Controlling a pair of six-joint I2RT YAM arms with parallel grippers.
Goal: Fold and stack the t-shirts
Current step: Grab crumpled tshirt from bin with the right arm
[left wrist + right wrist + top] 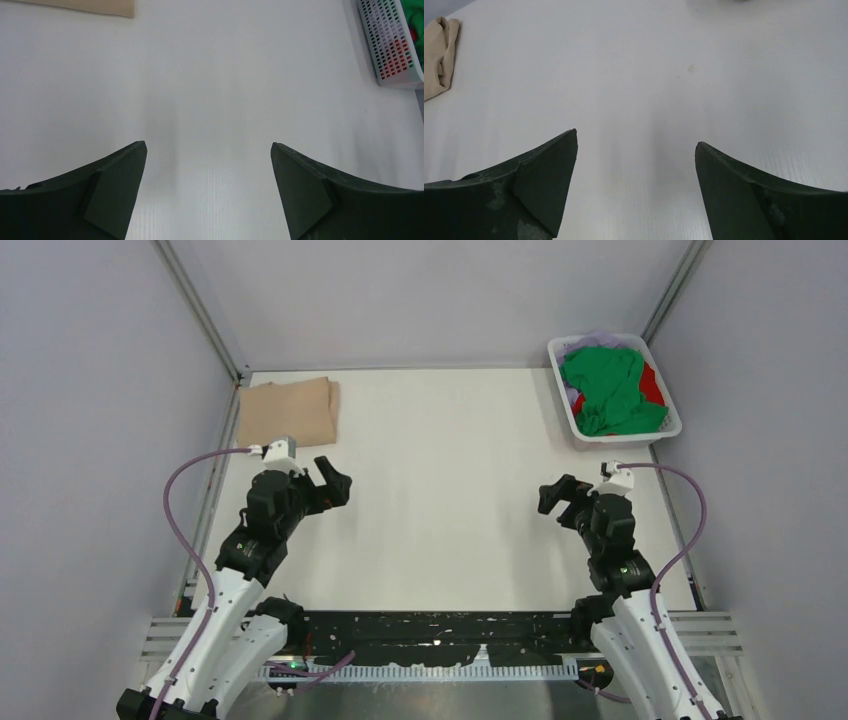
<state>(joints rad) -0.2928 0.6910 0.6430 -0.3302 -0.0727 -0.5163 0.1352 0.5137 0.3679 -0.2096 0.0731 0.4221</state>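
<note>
A tan t-shirt (288,412) lies folded at the table's far left; its edge shows in the left wrist view (85,6) and the right wrist view (438,55). A bright green t-shirt (610,390) lies crumpled on top in the white basket (662,430) at the far right, with a red t-shirt (652,382) and a pale lavender t-shirt (598,339) showing under it. My left gripper (335,480) (209,146) is open and empty above bare table. My right gripper (556,494) (636,137) is open and empty above bare table.
The white table (440,490) is boxed in by grey walls on three sides. The basket's slotted wall shows in the left wrist view (387,42). A black perforated rail (430,635) runs along the near edge between the arm bases.
</note>
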